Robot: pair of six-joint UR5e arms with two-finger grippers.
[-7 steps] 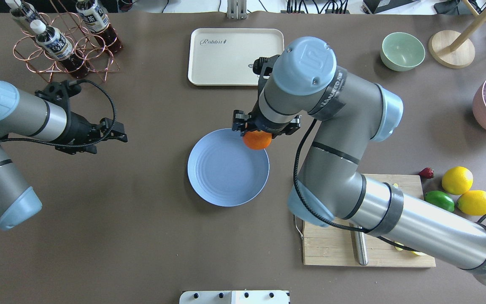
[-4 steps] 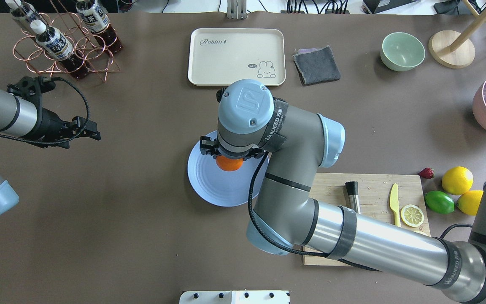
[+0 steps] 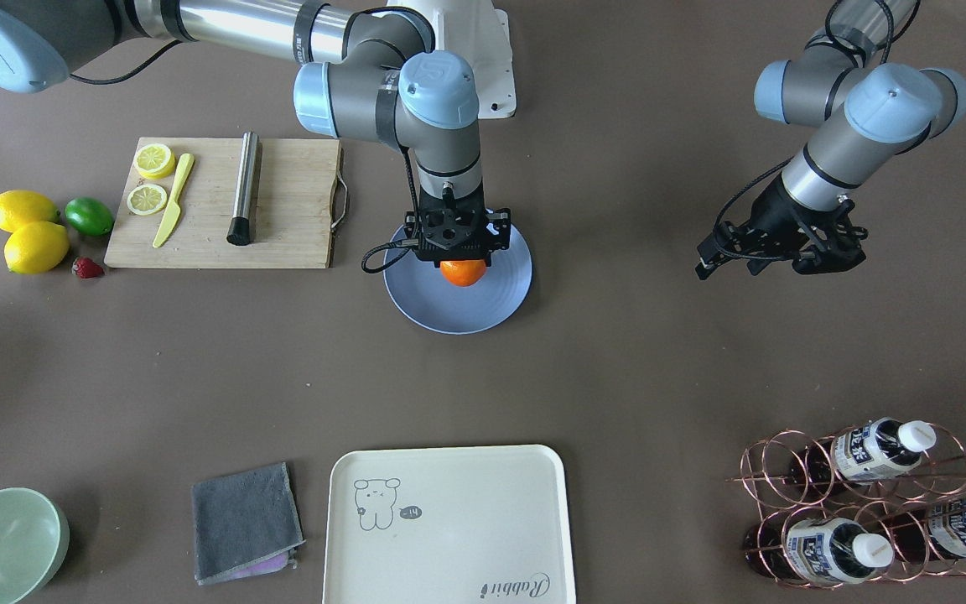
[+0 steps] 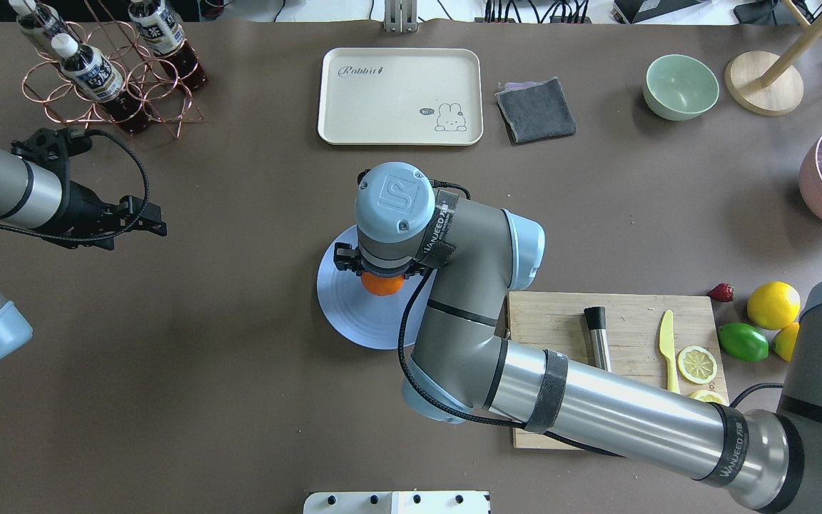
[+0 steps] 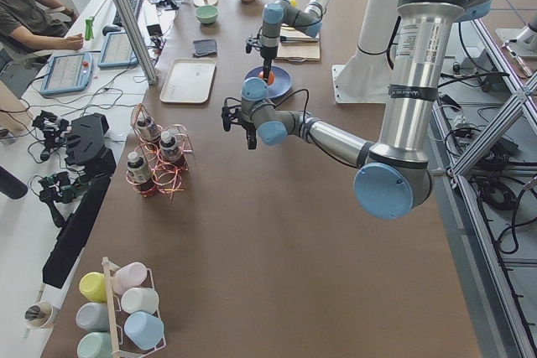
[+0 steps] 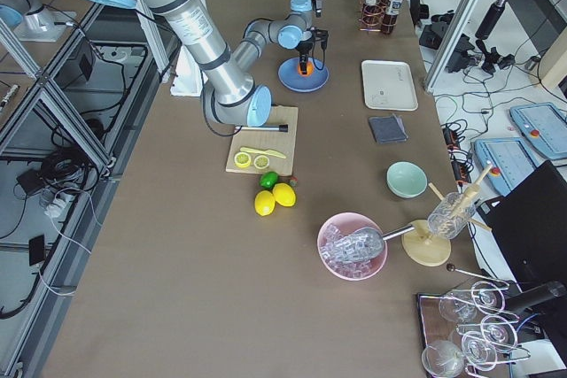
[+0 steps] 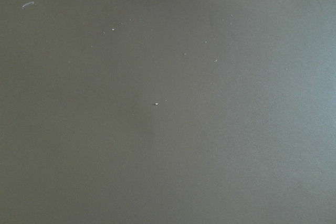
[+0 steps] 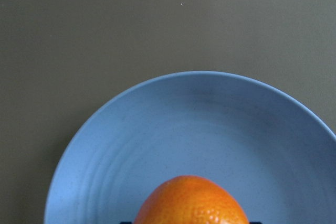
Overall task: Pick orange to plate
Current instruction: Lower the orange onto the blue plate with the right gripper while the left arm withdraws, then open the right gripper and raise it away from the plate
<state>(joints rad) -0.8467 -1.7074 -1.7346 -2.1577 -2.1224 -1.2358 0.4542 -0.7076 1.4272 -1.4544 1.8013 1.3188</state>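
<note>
The small bright orange (image 4: 382, 284) is clamped in my right gripper (image 4: 381, 277), which is shut on it and points straight down over the middle of the pale blue plate (image 4: 354, 314). From the front, the orange (image 3: 462, 273) sits under the black fingers, over the plate (image 3: 458, 312). The right wrist view shows the orange (image 8: 191, 200) at the bottom edge, with the plate (image 8: 184, 124) spread beneath it. Whether the fruit touches the plate I cannot tell. My left gripper (image 4: 158, 220) hovers open and empty far to the left.
A cream tray (image 4: 400, 96), grey cloth (image 4: 536, 108) and mint bowl (image 4: 681, 86) lie along the far side. A cutting board (image 4: 632, 314) with a knife, two lemon slices and a steel rod lies right of the plate, next to a lemon (image 4: 773, 304) and a lime (image 4: 743, 341). A bottle rack (image 4: 108, 71) stands far left.
My right arm carried the orange from the plate's far right rim to over its middle. The left arm drew back to the left.
</note>
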